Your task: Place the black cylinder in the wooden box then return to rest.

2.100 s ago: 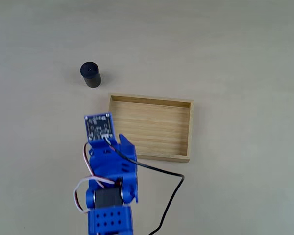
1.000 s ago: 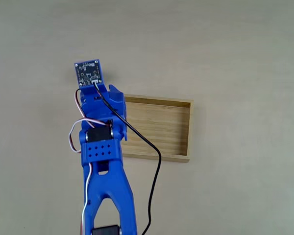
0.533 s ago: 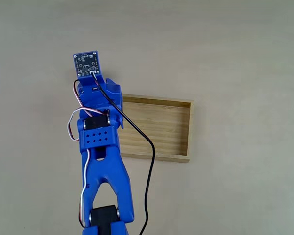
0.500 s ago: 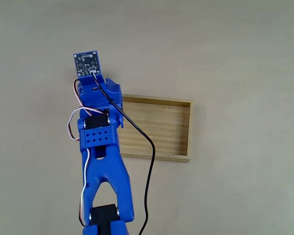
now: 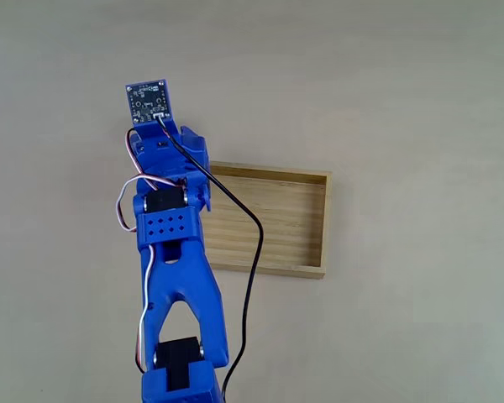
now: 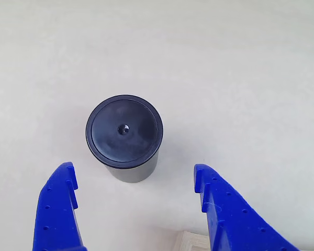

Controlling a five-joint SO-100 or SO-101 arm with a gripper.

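The black cylinder (image 6: 124, 135) stands upright on the pale table in the other view, its round top with a central dimple facing the camera. My gripper (image 6: 135, 169) is open, with one blue finger (image 6: 58, 209) to the cylinder's lower left and the other finger (image 6: 227, 217) to its lower right; neither touches it. The fingertips sit level with the cylinder's near side. In the fixed view the blue arm (image 5: 170, 227) reaches up past the left end of the wooden box (image 5: 326, 220) and hides the cylinder. The box holds nothing.
A black cable (image 5: 250, 285) trails from the arm across the box's left part. A circuit board (image 5: 148, 100) sits at the arm's tip. A pale corner of the box (image 6: 192, 241) shows at the bottom edge of the other view.
The arm has stretched from the bottom of the fixed view up over the cylinder's spot, covering it. In the last half second it crept slightly further up.
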